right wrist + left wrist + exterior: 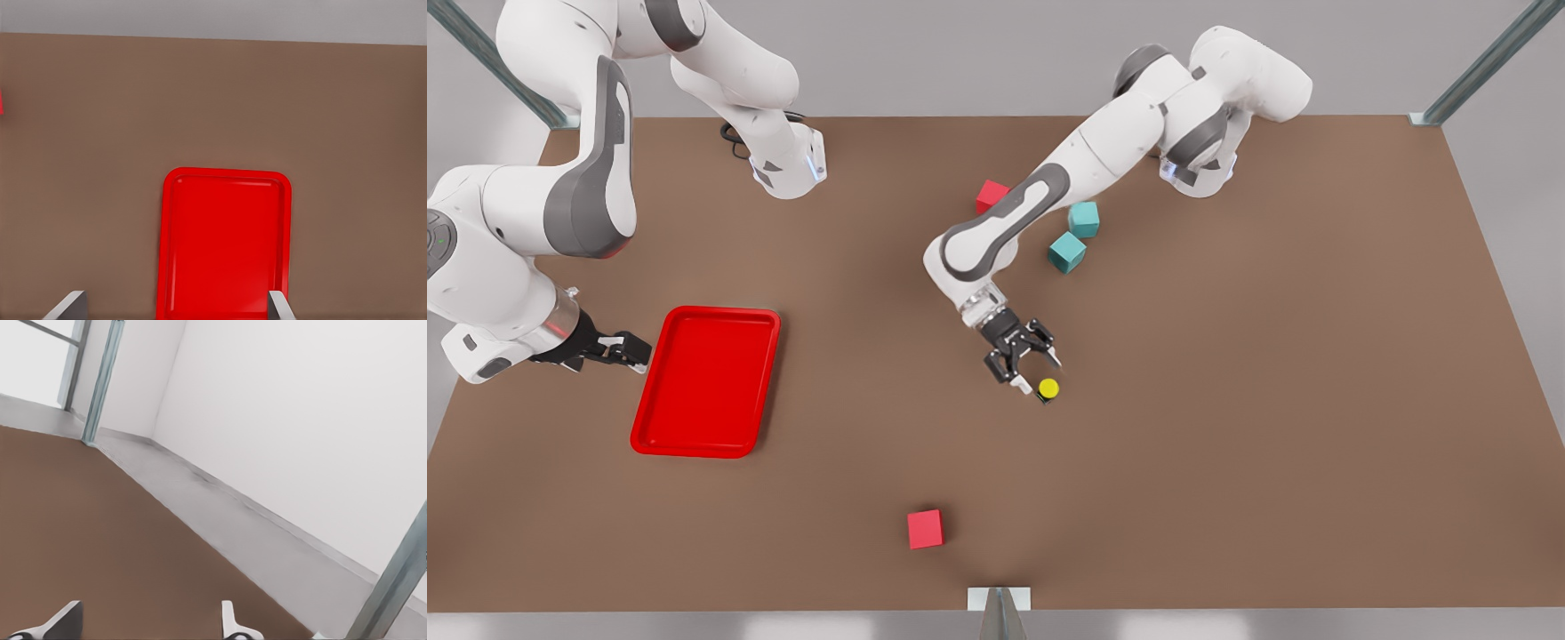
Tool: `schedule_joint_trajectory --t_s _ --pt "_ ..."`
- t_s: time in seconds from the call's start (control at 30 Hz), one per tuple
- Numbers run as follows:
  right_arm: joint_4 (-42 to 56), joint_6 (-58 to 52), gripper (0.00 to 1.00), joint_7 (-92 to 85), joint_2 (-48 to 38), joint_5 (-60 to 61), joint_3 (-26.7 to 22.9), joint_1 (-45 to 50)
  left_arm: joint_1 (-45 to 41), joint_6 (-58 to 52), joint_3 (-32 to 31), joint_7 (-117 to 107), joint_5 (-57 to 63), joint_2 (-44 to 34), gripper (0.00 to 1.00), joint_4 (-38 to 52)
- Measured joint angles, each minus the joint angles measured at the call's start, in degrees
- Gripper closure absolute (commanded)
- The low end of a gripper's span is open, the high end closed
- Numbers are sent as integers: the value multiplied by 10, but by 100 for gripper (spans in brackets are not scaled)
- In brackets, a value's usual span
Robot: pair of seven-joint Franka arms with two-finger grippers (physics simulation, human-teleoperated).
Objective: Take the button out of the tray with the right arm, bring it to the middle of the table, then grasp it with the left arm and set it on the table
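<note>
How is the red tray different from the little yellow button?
The tray is big, the button tiny. The tray is a flat red rectangle with rounded corners; the button is a round yellow cap on a black base. The tray lies empty at the front view's left, beside the open right gripper; the button is mid-table at the open left gripper. Both look bright against the brown table.

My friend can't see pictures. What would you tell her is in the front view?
The left gripper, fingers open, hangs just above a tiny yellow button sitting mid-table. The right gripper waits beside an empty red tray; two red cubes and two teal cubes lie scattered.
</note>
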Motion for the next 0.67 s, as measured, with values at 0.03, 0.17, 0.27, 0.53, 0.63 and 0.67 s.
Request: schedule_joint_trajectory --t_s 0.03,0.17,0.27,0.53,0.63,0.67 --pt "0 0 0 0 0 0 0 0 19 1 1 39 -61 -34 0 32" --pt "15 -1 0 0 -1 3 -1 -8 242 -14 0 261 -477 -120 0 153" --pt "12 -8 0 0 6 5 2 25 325 -38 42 439 -648 -257 0 109" --pt "13 -22 0 1 11 9 2 80 336 18 91 805 -794 -408 0 -90" --pt "14 -23 0 1 12 12 1 75 336 28 91 910 -804 -408 0 -90" --pt "13 -24 0 1 12 13 1 75 337 30 91 942 -806 -408 0 -90"
